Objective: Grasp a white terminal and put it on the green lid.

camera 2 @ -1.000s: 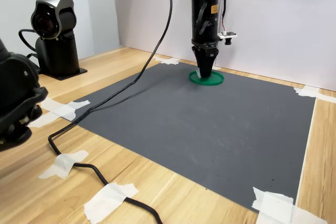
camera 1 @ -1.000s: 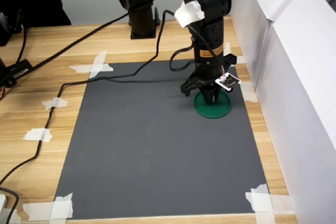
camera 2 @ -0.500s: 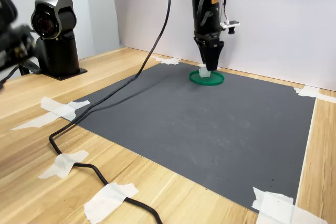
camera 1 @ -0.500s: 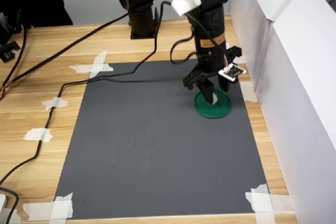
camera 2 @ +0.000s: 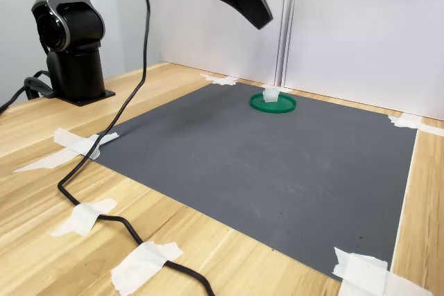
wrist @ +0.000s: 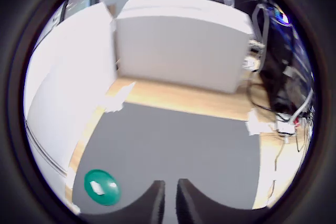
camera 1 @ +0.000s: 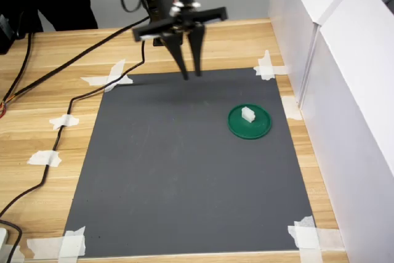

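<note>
One white terminal [camera 1: 248,114] left on green lid [camera 1: 261,129]; jaws [camera 1: 191,74] lifted away.

There is one green lid [camera 1: 260,129], at about 2 o'clock on the one grey mat [camera 1: 184,170], and one white terminal [camera 1: 248,114] sits on it. In the first exterior view I count seven bits of white tape [camera 1: 112,77] around the mat: two at 1 to 2 o'clock, one at 5 o'clock, one at 7 o'clock, two at 9 o'clock and one at 11 o'clock. There is one gripper [camera 1: 191,75] with two fingers [camera 1: 196,50], and the second exterior view shows two white boards [camera 2: 361,32] behind the mat.
</note>
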